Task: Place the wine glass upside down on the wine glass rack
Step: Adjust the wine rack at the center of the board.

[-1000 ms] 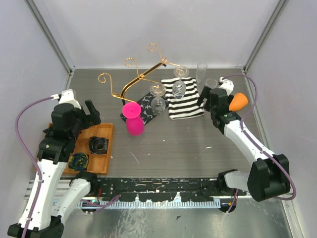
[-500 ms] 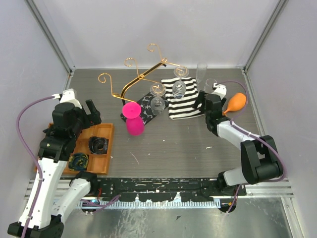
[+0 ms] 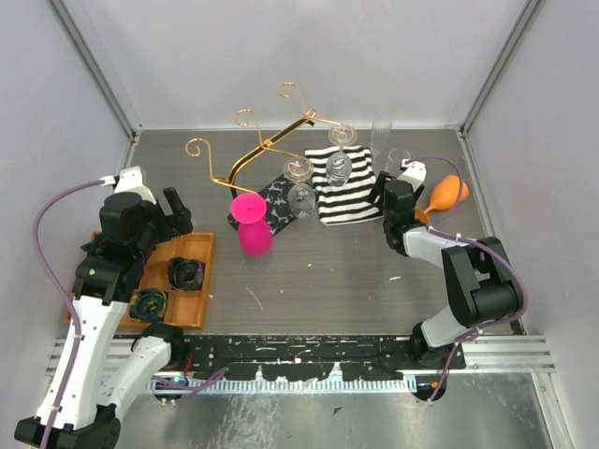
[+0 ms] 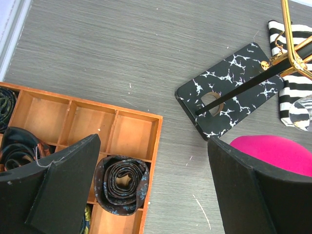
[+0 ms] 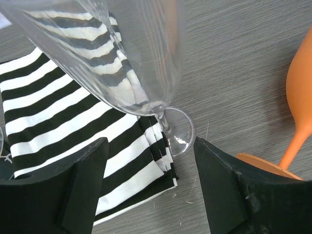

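A clear wine glass (image 5: 146, 63) stands upright at the right edge of the striped cloth (image 5: 63, 122), its rim (image 3: 400, 157) showing from above. My right gripper (image 5: 150, 144) is open, one finger on each side of the stem and foot (image 5: 178, 131) without touching them; from above it (image 3: 387, 192) sits just in front of the glass. The wine glass rack (image 3: 262, 150) is gold wire on a black marbled base (image 4: 229, 87). Two clear glasses (image 3: 299, 182) (image 3: 339, 154) hang from it. My left gripper (image 4: 152, 146) is open and holds nothing, over the tray's edge.
An orange glass (image 5: 300, 92) lies on its side close to the right of my right finger. A pink glass (image 3: 251, 224) hangs upside down in front of the rack base. A tall clear glass (image 3: 381, 136) is near the back wall. A wooden tray (image 4: 136, 131) holds rolled ties (image 4: 122, 178).
My right arm has folded in, bringing the gripper slightly left and nearer around the clear glass's stem, and its jaws have narrowed. The left arm has not moved.
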